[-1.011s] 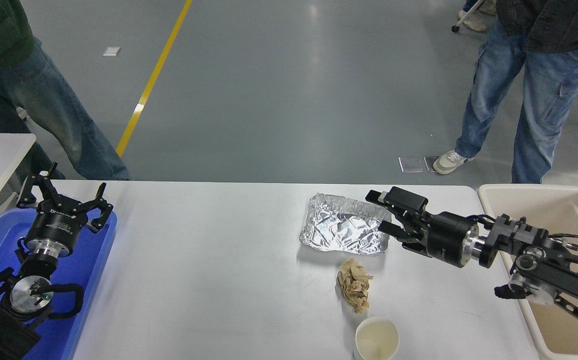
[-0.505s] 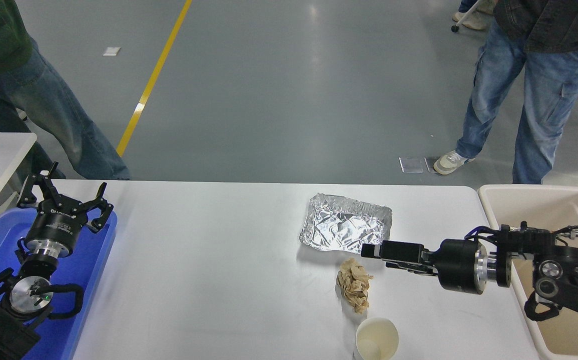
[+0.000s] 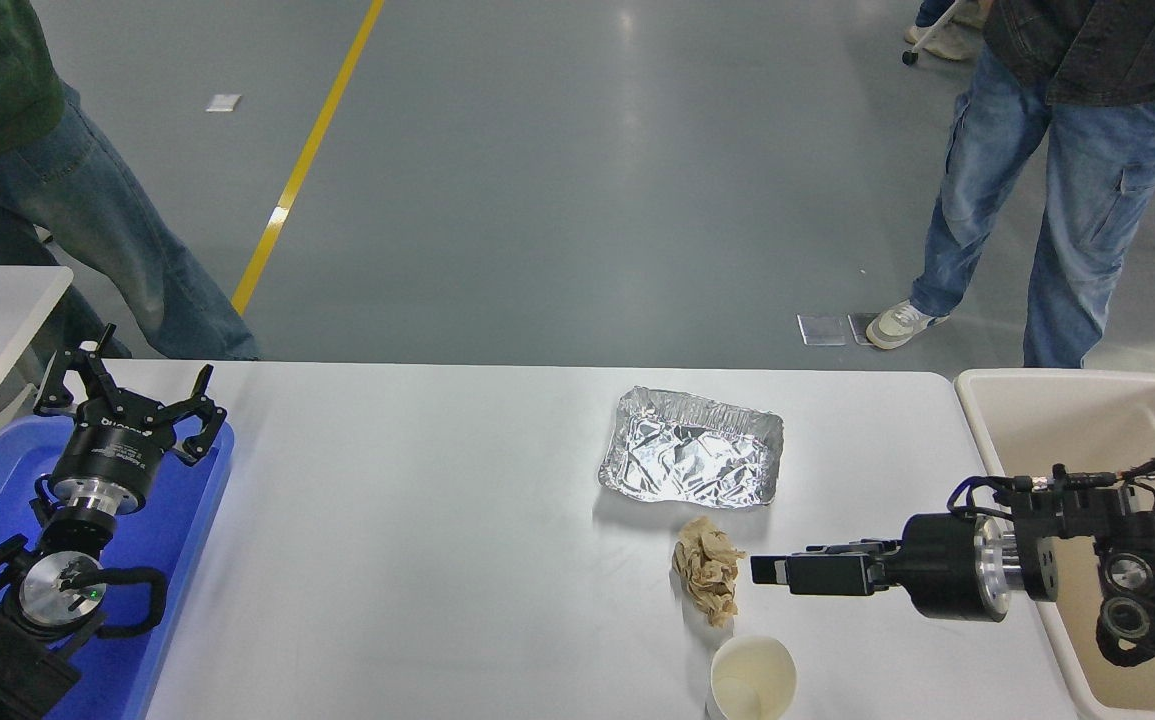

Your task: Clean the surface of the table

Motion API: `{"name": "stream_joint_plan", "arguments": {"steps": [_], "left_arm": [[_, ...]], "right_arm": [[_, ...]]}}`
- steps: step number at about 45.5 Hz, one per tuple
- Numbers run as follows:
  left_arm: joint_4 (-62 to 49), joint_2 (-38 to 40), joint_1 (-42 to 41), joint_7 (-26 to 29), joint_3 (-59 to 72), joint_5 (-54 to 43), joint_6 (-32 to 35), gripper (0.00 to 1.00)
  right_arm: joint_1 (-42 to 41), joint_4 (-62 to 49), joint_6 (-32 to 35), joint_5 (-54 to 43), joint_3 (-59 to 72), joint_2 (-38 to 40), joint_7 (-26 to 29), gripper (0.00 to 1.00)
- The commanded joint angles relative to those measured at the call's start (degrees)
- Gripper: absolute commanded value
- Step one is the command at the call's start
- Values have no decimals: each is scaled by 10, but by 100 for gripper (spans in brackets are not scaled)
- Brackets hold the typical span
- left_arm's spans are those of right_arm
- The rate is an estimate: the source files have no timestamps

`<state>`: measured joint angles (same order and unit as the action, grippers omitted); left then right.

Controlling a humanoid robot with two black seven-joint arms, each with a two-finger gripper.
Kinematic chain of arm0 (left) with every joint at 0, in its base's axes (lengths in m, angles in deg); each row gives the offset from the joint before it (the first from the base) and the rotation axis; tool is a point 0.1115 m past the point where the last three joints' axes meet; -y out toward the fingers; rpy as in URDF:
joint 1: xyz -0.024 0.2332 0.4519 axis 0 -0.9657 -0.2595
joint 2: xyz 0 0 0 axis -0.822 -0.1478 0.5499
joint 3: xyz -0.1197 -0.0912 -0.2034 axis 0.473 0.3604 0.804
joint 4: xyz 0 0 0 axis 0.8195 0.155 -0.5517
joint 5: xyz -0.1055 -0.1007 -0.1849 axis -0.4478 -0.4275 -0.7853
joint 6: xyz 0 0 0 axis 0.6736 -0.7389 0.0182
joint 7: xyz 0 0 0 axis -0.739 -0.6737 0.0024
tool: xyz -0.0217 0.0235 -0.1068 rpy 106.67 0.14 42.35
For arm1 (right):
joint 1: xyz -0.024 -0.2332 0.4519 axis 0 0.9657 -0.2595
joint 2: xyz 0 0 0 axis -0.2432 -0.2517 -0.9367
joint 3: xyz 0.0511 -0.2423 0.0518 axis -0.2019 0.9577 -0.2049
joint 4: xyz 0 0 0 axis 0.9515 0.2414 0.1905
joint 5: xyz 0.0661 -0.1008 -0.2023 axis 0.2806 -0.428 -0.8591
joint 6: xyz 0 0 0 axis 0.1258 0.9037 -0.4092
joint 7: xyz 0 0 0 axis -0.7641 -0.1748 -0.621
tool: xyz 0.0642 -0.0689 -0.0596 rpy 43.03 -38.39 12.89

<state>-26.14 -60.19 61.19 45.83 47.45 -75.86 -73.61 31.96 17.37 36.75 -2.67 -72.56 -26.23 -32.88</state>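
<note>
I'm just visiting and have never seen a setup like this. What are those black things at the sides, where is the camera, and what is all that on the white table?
The camera sits high on a robot, looking forward and down over the white table surface. The black things are its two arms, each ending in a gripper. The left gripper is parked, open, over a blue tray. The right gripper reaches in from the right, pointing at a crumpled brown paper without touching it; it holds nothing. Also on the table are a foil tray and a paper cup. A beige bin stands by the table's right end. Two people stand on the floor beyond.
</note>
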Motion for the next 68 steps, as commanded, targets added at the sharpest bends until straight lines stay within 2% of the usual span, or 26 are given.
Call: {"name": "stream_joint_plan", "arguments": {"steps": [1, 9, 22, 32, 39, 55, 59, 65, 68], "left_arm": [[1, 0, 0, 0, 0, 0, 0, 100], [0, 0, 0, 0, 0, 0, 0, 100], [1, 0, 0, 0, 0, 0, 0, 100], [0, 0, 1, 0, 0, 0, 0, 100], [1, 0, 0, 0, 0, 0, 0, 100], [0, 0, 0, 0, 0, 0, 0, 100], [0, 0, 0, 0, 0, 0, 0, 100], [0, 0, 0, 0, 0, 0, 0, 100], [0, 0, 0, 0, 0, 0, 0, 100]], "right_arm": [[1, 3, 1, 25, -3, 10, -6, 100], [2, 12, -1, 12, -1, 16, -4, 100], [14, 44, -5, -138, 8, 36, -4, 100], [38, 34, -19, -175, 6, 27, 10, 100], [49, 24, -19, -133, 4, 17, 106, 100], [72, 58, 2, -108, 32, 16, 124, 100], [64, 57, 12, -96, 42, 16, 154, 100], [29, 53, 46, 16, 42, -10, 237, 100], [21, 45, 46, 22, 42, -33, 242, 100]]}}
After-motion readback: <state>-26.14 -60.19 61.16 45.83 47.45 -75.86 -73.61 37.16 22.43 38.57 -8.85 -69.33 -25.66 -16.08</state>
